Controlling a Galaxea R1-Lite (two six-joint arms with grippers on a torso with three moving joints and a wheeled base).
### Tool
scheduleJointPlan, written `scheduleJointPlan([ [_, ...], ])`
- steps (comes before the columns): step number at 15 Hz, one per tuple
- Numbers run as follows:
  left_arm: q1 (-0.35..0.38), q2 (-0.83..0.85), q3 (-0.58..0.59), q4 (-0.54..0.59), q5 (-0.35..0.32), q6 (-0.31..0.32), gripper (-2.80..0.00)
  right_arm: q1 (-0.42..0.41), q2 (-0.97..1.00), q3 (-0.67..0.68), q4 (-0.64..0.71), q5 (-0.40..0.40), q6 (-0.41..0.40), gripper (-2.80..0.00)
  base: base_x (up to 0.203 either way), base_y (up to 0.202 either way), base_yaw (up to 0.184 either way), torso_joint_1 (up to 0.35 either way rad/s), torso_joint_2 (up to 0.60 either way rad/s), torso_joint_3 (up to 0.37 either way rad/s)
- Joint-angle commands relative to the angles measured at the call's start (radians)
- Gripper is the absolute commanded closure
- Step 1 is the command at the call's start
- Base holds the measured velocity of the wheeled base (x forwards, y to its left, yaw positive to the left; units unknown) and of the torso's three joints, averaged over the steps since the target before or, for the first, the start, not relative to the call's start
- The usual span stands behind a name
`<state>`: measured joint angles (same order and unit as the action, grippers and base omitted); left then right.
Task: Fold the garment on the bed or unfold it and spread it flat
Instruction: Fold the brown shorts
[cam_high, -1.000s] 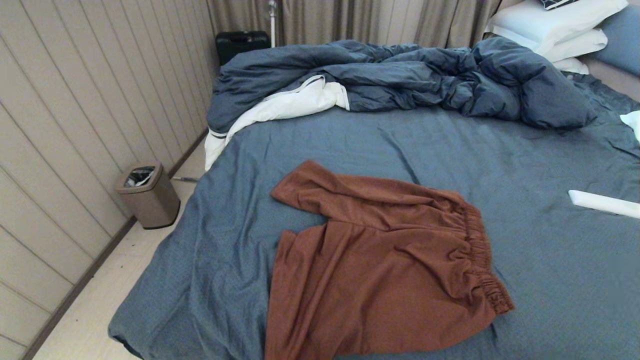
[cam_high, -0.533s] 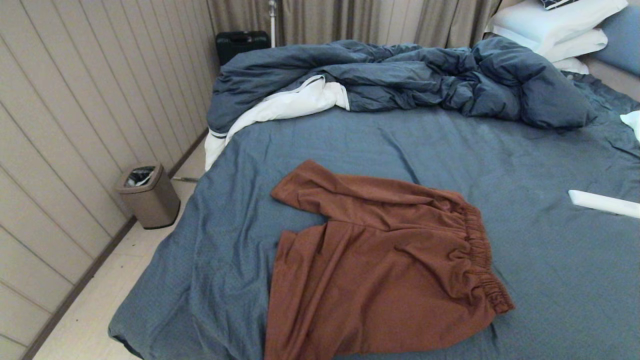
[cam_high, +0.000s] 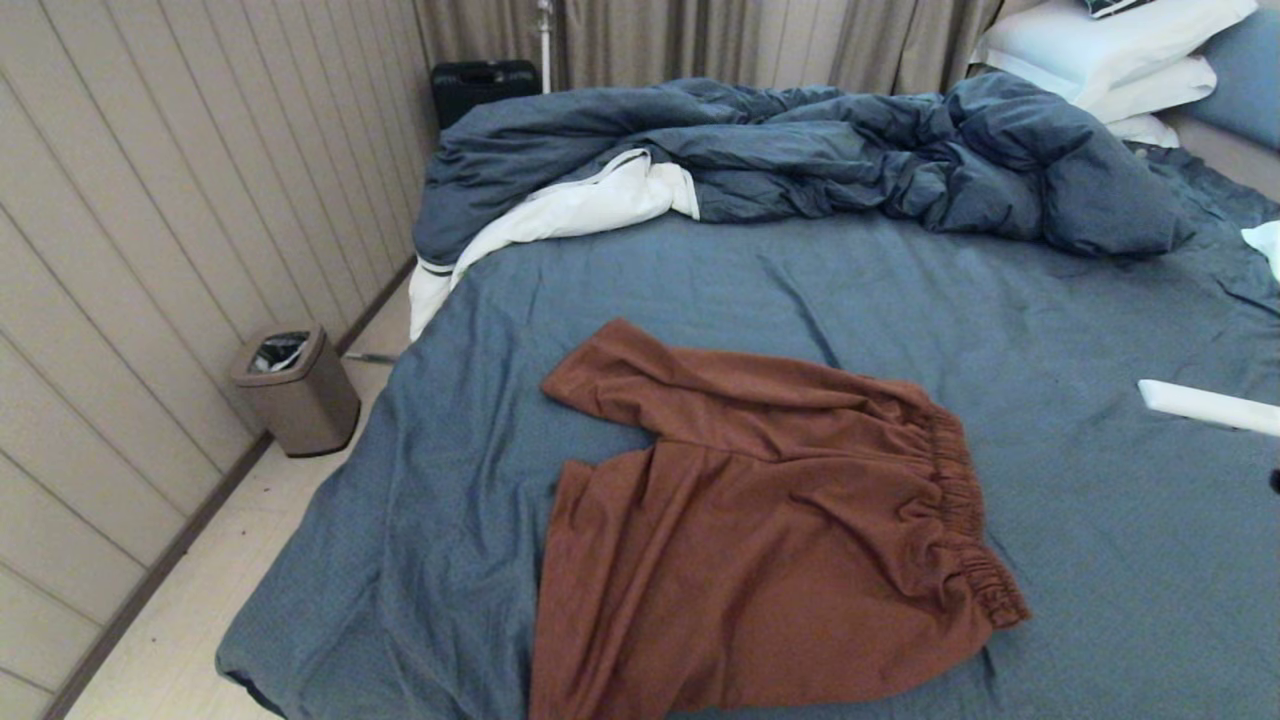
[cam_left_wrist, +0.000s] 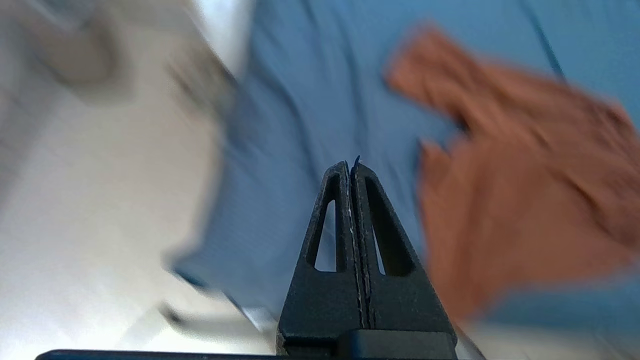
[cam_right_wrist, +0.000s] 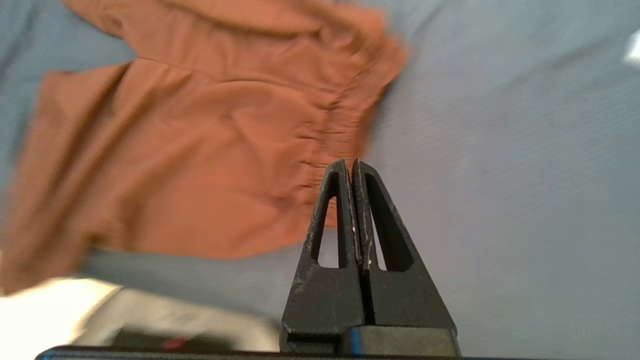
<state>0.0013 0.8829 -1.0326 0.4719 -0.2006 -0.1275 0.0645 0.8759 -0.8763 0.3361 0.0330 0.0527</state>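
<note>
Note the garment (cam_high: 770, 520) lying spread on the near part of the bed (cam_high: 1100, 560), waistband to the right. Left gripper (cam_left_wrist: 351, 165) and right gripper (cam_right_wrist: 349, 164): jaws closed, empty, above it.

The left gripper (cam_left_wrist: 351, 167) is closed — its two black fingers pressed tip to tip, nothing between them, held in the air. The right gripper (cam_right_wrist: 350, 167) is the same — fingers together, empty, aloft. Neither arm shows clearly in the head view.
</note>
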Motion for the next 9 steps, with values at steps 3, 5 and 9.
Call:
scheduleJointPlan([
  [3,-0.039,0.389,-0.151,0.106,-0.123,-0.048,0.00,0.002,0.438,-0.223,0.154,0.078,0.128,0.00,0.000,0.000,0.000,0.000,0.00,0.000],
  [5,-0.110,0.523,-0.200,0.127,-0.139,-0.091,0.00,0.000,0.577,-0.277,0.184,0.108,0.167,0.00,0.000,0.000,0.000,0.000,0.00,0.000],
  [9,-0.274,0.700,-0.204,0.172,-0.151,-0.132,0.00,-0.042,0.664,-0.252,0.206,0.122,0.185,0.00,0.000,0.000,0.000,0.000,0.00,0.000],
])
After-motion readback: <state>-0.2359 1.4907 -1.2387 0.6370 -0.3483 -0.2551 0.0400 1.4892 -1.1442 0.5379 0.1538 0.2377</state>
